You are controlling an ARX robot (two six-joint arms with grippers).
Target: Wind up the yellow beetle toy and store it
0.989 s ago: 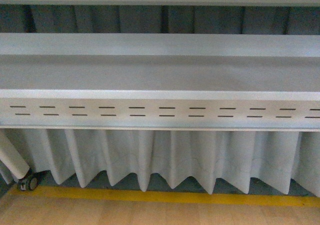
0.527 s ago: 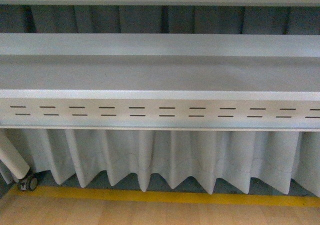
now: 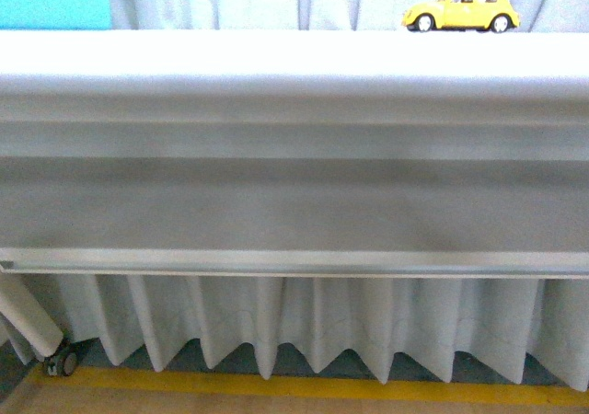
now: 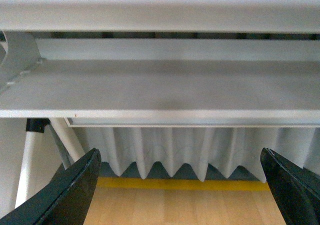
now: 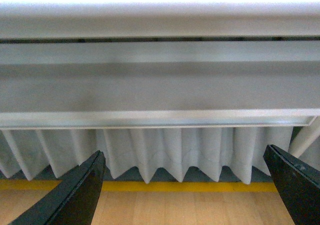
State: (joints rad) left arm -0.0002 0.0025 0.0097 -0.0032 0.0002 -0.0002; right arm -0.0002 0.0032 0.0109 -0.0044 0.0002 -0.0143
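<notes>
Atop the white shelf (image 3: 184,53), 1 o'clock in front view: yellow beetle toy (image 3: 461,9) upright on its wheels | left gripper (image 4: 179,157): jaws spread wide, holding nothing | right gripper (image 5: 184,155): jaws spread wide, holding nothing

All three views head-on toward the shelf (image 3: 294,202), with the curtain (image 3: 304,313) and yellow floor line (image 3: 304,386) in common

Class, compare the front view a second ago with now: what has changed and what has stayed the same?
The view has risen: the yellow toy car now shows on the top shelf, upper right, and the slotted strip is gone from sight. Nothing was grasped; left fingers and right fingers are open. Curtain and yellow floor line remain.
</notes>
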